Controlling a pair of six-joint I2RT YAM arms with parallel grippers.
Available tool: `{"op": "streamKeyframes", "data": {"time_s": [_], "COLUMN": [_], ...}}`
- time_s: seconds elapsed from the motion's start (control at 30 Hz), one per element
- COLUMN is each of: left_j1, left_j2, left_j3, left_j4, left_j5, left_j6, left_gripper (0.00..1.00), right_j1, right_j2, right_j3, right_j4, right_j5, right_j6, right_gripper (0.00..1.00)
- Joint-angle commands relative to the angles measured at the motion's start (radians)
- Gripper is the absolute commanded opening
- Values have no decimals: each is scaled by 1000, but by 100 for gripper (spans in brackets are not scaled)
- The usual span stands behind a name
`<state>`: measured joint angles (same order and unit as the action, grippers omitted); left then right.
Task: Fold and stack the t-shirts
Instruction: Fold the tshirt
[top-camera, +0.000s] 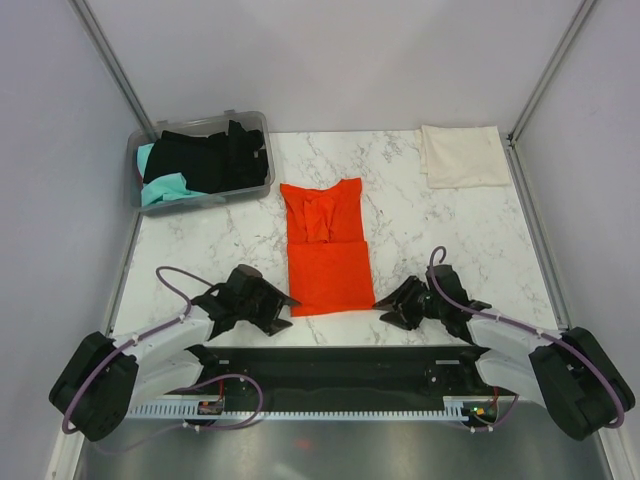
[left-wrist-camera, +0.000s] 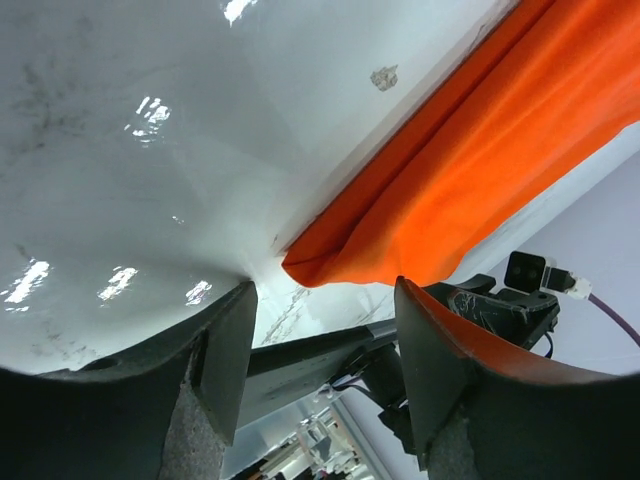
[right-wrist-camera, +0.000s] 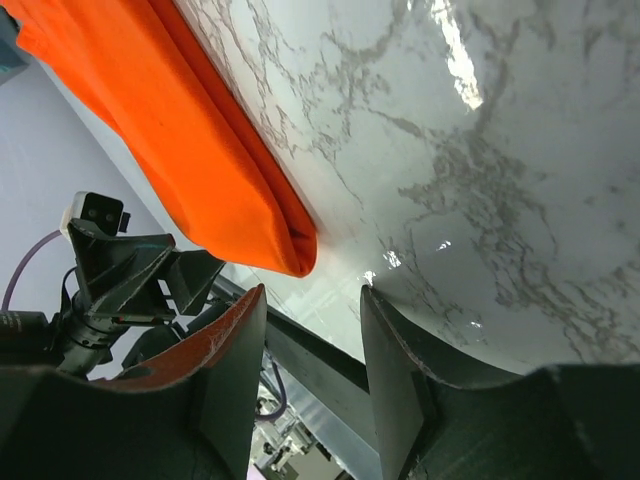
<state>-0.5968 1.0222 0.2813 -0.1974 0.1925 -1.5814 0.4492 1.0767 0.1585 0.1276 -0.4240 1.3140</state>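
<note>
The marble tabletop (top-camera: 440, 240) carries the orange t-shirt (top-camera: 325, 250), lying flat with its sleeves turned in. Far left of it a bin (top-camera: 200, 199) holds black t-shirts (top-camera: 215, 155) and a teal one (top-camera: 165, 188). Far right of it lies a folded cream t-shirt (top-camera: 463, 155).

The left claw (left-wrist-camera: 325, 300) and right claw (right-wrist-camera: 313, 295) sit at the orange shirt's near corners, jaws apart and gripping nothing. The near hem likely needs pinching next. Both claws should slide low under every layer, close together, then lift evenly.

No brand, label or writing is readable.
</note>
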Motion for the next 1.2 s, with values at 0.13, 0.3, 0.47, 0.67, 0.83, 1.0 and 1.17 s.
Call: {"op": "streamKeyframes", "data": {"time_s": [0.13,0.3,0.47,0.67,0.83,1.0,1.17], "left_j1": [-1,0,0,0,0,-1,0], "left_j2": [-7,-37,-25,15,33,24,26], "left_j3": [-44,-80,-88,-76,-68,-76,-85], "left_j4": [-34,-42,-36,-20,-16,-16,-8], "left_j5": [-99,-120,-125,-117,-125,-151,-159], "left_j6": [-115,-163,-181,-189,-195,-198,-207], "left_gripper": [57,56,56,56,52,44,37], "right_j1": [3,6,17,19,20,23,23], "right_j2": [37,92,127,129,173,203,241], "right_j3": [38,53,70,62,62,62,69], "right_j4": [-11,-16,-22,-23,4,17,29], "right_j5": [74,73,73,99,97,109,113], "right_j6": [28,34,36,56,77,90,80], "right_gripper": [51,50,49,49,47,44,43]}}
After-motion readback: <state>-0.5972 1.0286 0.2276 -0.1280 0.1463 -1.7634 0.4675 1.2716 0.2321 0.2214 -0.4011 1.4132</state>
